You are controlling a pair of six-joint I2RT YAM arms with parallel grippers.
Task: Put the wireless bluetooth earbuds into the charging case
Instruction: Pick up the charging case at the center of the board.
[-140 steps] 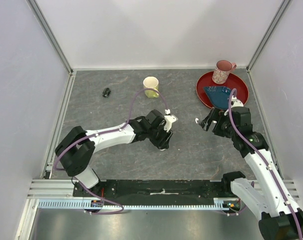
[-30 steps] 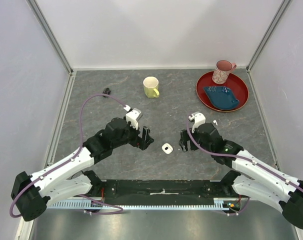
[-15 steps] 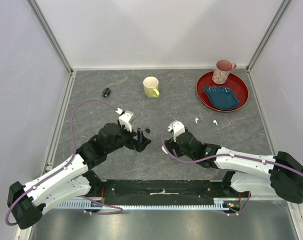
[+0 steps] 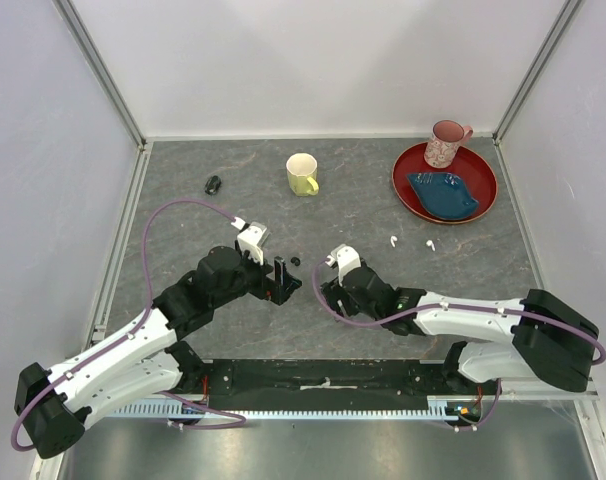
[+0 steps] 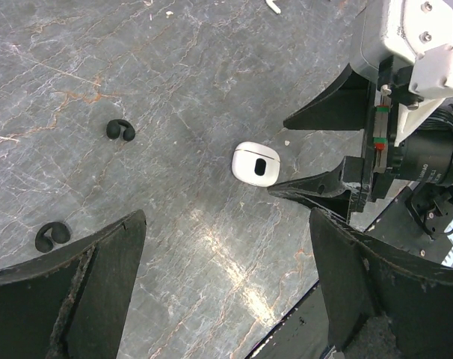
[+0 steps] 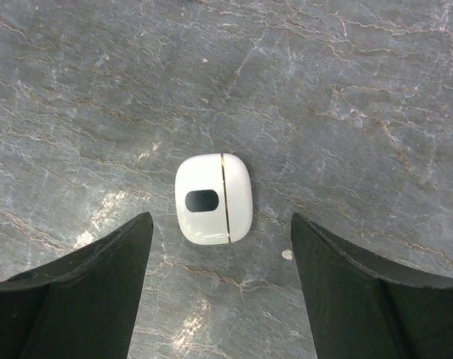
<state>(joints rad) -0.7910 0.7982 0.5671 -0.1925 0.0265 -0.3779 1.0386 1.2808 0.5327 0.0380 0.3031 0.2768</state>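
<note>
Ok, current state. The charging case [image 6: 234,187] lies flat on the grey table [image 4: 363,205], front centre. It is white with a dark oval facing up and a seam across it, and it looks shut. The top camera can't see it because the right arm's wrist covers it.

The right gripper [image 6: 221,217] hovers directly over the case with its jaws wide apart. One finger sits on each side with a gap on both, so no contact and nothing held. The left gripper [image 5: 226,217] is just to the left, also low, jaws spread wide and empty. Its camera sees the case ahead, with the right gripper's fingers [image 5: 309,187] either side of it.

All four earbuds are out on the table:
- black earbud [image 5: 120,129] and second black earbud [image 5: 52,235] lie near the left gripper, apart from each other.
- white earbud [image 4: 394,241] and second white earbud [image 4: 430,244] lie near each other further right, in front of the red plate [image 4: 478,165], well apart from the case.

Other items:
- yellow mug [image 4: 302,174], back centre.
- pink cup [image 4: 446,143] and blue dish [image 4: 443,193] on the red plate, back right.
- small black object [image 4: 213,184], back left; can't tell what it is.
</note>
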